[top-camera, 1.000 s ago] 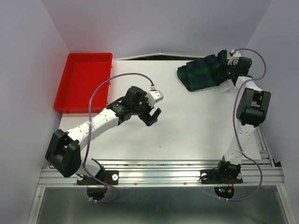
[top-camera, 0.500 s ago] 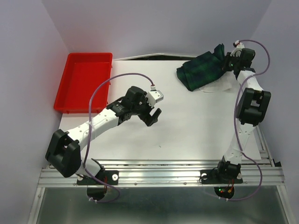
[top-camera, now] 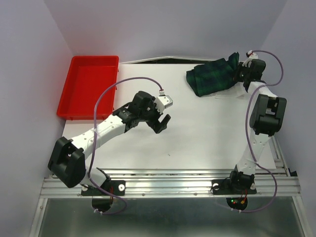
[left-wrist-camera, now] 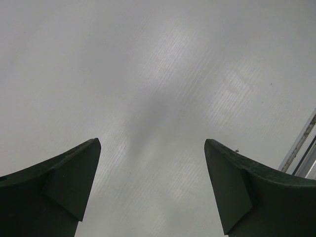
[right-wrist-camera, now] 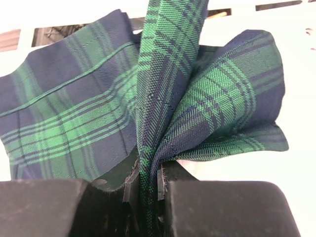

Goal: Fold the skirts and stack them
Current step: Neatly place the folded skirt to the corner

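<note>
Seen from above, a white table (top-camera: 197,138) has two robot arms mounted at its near edge. A dark green and navy tartan skirt (top-camera: 211,76) lies bunched at the far right corner. Its right edge is pinched between the pressed-together fingers of the right gripper (top-camera: 243,70). In the right wrist view the cloth is gathered into a tight pleat at the jaws and fans upward and outward.

Compared with a second ago, this edge has been picked up off the table. Half a second ago it was held higher and further right, and it has since been brought slightly down and back toward the skirt's body. A raised peak of cloth now stands at the skirt's far right.

A pale strip, probably the white garment (top-camera: 239,89), shows just beside the skirt's near right edge. How far it reaches under the tartan cannot be told.

The left gripper (top-camera: 162,123) hovers over bare table near the middle, fingers spread and holding nothing, and it has not shifted over the same second. A red tray (top-camera: 89,89) sits at the far left, well apart from the cloth.

The change suggests a first fold is only starting, with the lifted edge likely to be let go again very soon. Nothing is yet neatly folded or stacked, and the white piece appears to be untouched.
</note>
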Available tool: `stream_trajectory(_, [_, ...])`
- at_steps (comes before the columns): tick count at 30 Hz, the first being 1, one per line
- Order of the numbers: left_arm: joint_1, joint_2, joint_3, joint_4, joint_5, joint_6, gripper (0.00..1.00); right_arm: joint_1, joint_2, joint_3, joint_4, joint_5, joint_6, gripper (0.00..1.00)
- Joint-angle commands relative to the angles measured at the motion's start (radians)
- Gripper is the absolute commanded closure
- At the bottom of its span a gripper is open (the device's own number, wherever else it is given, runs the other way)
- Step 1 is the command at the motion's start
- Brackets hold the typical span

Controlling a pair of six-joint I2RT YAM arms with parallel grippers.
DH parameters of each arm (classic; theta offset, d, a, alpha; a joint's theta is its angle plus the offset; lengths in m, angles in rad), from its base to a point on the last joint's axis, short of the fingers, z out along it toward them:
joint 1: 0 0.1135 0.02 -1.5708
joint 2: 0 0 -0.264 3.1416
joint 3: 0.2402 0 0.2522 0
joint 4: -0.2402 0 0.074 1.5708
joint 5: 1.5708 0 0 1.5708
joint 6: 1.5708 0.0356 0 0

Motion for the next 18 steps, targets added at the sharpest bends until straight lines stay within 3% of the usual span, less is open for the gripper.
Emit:
stream_trajectory(1, [0.006, -0.047, -0.015, 0.028, 0.01, 0.009, 0.02, -0.008, 0.031, -0.002, 0.107, 0.137, 0.025, 0.99])
stream_trajectory(5, [0.006, -0.044, -0.015, 0.023, 0.013, 0.006, 0.02, -0.008, 0.091, 0.039, 0.094, 0.13, -0.002, 0.87])
stream_trajectory(6, [0.006, -0.042, -0.014, 0.022, 0.013, 0.005, 0.02, -0.008, 0.119, 0.052, 0.087, 0.137, -0.01, 0.73])
stream_trajectory(12, [0.009, -0.045, -0.015, 0.017, 0.013, -0.002, 0.02, -0.008, 0.143, 0.098, 0.061, 0.249, -0.016, 0.69])
stream_trajectory(15, [0.012, -0.048, -0.017, 0.02, 0.014, -0.002, 0.02, -0.008, 0.133, 0.083, 0.04, 0.312, -0.024, 0.79])
stream_trajectory(17, [0.012, -0.047, -0.012, 0.02, 0.016, 0.0, 0.02, -0.008, 0.139, 0.09, 0.017, 0.37, -0.027, 0.68])
stream_trajectory(18, [0.013, -0.047, -0.011, 0.02, 0.016, 0.0, 0.02, -0.008, 0.145, 0.098, 0.002, 0.384, -0.03, 0.55])
